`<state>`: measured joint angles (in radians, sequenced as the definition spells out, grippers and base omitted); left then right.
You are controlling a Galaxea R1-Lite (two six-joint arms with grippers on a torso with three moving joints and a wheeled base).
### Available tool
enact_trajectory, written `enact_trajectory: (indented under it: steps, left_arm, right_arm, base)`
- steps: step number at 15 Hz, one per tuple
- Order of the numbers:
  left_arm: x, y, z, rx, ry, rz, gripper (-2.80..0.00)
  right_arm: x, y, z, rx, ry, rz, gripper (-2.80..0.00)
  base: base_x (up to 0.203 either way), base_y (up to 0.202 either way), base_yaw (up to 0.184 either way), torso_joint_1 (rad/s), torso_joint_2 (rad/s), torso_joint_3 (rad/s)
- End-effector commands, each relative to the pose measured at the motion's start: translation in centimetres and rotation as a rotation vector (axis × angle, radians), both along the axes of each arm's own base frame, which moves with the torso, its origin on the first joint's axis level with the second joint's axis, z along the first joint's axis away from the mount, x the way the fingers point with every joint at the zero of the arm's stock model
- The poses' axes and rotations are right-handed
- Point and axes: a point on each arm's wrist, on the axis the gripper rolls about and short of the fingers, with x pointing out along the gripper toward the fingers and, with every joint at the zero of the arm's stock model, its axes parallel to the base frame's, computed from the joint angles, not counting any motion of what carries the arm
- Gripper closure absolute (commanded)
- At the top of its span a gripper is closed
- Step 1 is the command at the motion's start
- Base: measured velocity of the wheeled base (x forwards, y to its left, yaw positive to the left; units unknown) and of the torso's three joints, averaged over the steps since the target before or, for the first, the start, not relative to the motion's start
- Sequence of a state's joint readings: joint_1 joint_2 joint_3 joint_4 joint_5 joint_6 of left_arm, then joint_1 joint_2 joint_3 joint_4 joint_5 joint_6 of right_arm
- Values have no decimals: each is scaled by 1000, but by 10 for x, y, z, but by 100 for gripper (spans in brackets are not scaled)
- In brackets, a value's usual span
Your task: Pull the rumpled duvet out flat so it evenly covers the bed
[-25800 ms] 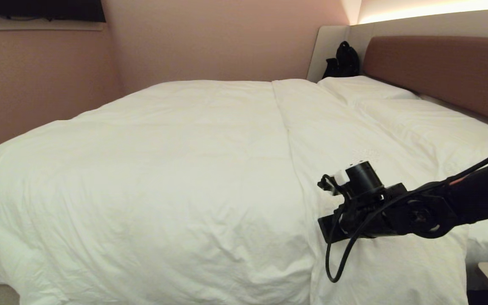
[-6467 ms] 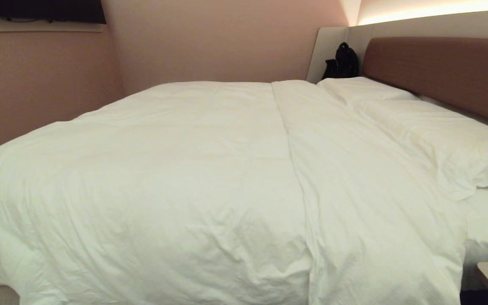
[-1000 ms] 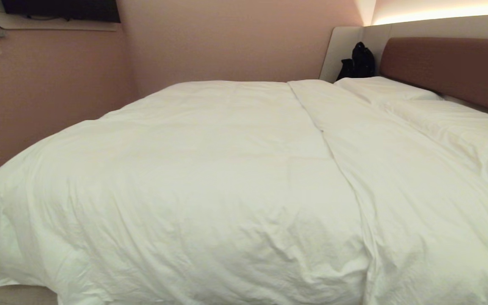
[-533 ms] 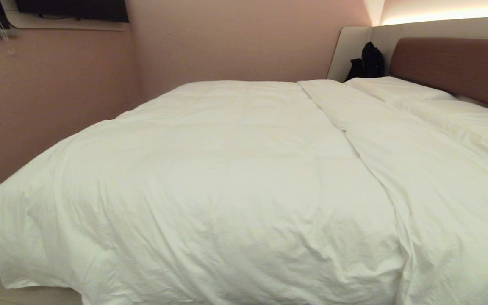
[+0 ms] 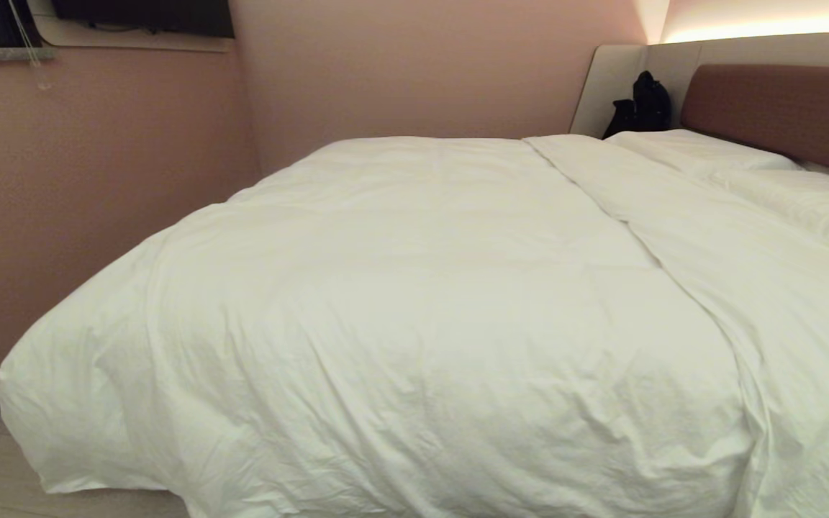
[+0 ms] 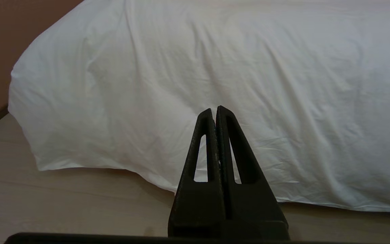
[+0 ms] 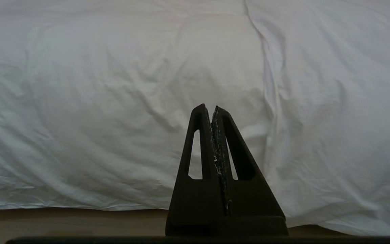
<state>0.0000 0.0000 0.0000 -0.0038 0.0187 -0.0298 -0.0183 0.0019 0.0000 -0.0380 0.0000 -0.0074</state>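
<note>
Nearest to the robot are its two grippers, both low at the side of the bed and outside the head view. The left gripper [image 6: 214, 110] has its two black fingers pressed together with nothing between them, and it points at the hanging edge of the duvet [image 6: 215, 67], apart from the cloth. The right gripper [image 7: 208, 108] is closed and empty in the same way, facing the draped side a little further along, where a long fold [image 7: 269, 84] runs down. Under both, the pale wooden floor [image 6: 63, 203] shows below the hem.

In the head view the duvet [image 5: 422, 302] lies across the bed [image 5: 98, 503], puffy and white, its near corner [image 5: 33, 417] hanging toward the floor by the pink wall [image 5: 98, 187]. A turned-back band [image 5: 673, 216] lies before the pillows [image 5: 702, 147], and behind them are the brown headboard [image 5: 781, 108] and a black bag [image 5: 645, 108] in the corner.

I judge that the spreading is almost finished and this is a moment of checking the foot end. If anything remains, the next move needs one gripper to open, reach the corner hem and pull it gently outward, without dragging the smooth top.
</note>
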Motion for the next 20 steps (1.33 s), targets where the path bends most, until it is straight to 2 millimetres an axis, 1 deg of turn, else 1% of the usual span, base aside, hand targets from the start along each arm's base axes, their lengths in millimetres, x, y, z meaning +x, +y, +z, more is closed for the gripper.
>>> enact_trajectory:
  steps: [1, 20]
  left_arm:
    - [0, 0, 0, -1, -1, 0, 0]
    - [0, 0, 0, 1, -1, 0, 0]
  right_arm:
    - [0, 0, 0, 0, -1, 0, 0]
    - [0, 0, 0, 0, -1, 0, 0]
  base:
    - [0, 195, 0, 7, 2, 5]
    - [0, 195, -1, 2, 3, 3]
